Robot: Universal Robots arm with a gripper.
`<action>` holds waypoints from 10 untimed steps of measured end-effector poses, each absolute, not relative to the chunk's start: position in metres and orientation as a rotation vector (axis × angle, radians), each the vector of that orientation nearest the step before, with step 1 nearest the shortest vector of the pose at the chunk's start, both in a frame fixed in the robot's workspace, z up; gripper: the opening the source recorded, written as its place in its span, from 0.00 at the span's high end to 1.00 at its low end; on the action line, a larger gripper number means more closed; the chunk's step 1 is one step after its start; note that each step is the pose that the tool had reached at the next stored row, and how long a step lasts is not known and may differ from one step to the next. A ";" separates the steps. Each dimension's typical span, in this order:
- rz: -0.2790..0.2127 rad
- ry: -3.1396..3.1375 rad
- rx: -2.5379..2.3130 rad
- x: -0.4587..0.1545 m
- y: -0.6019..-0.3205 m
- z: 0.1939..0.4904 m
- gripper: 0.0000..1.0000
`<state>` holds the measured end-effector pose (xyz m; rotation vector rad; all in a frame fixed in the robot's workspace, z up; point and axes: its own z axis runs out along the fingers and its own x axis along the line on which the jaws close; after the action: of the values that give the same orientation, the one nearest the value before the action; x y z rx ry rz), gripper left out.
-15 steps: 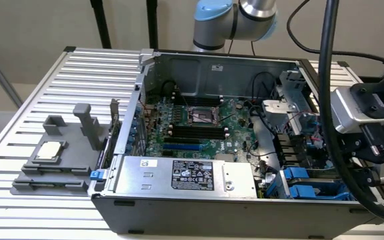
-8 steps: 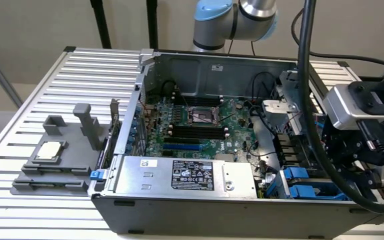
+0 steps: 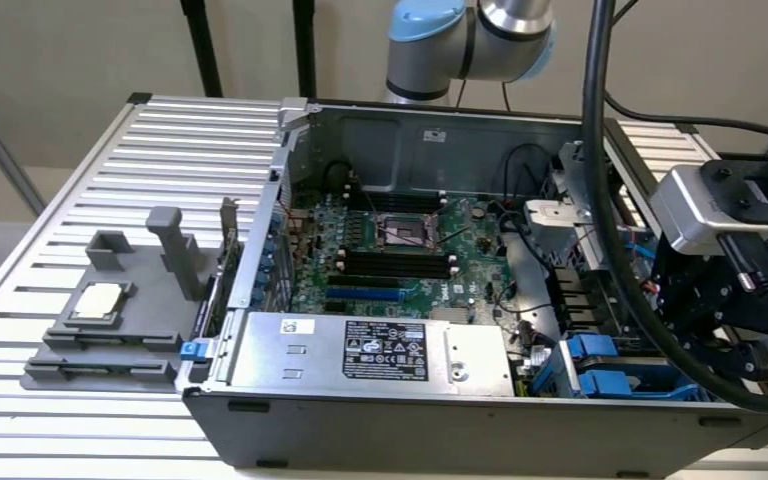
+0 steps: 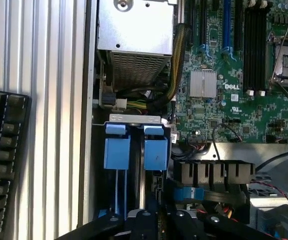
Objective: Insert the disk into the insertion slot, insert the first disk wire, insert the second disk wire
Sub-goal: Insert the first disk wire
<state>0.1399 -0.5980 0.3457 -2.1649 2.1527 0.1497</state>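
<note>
Drive cage (image 4: 134, 118): two blue carriers (image 4: 117, 152) inside, side by side.
Gripper (image 4: 152, 215): over cage, beside case wall (image 4: 89, 150).
Jaws: nearly closed.

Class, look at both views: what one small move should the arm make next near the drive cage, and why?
Probably a short, slow, straight descent. The gripper sits over the drive cage, lined up with two blue carriers standing side by side in it. Black wires lie close beside them, so moving sideways looks risky.
</note>
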 end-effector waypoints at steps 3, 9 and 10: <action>0.150 2.153 -2.165 0.140 -0.598 0.346 0.84; 0.146 2.151 -2.164 0.140 -0.597 0.346 0.84; 0.145 2.151 -2.163 0.140 -0.596 0.346 0.84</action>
<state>0.1400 -0.5964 0.3457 -2.1635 2.1506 0.1446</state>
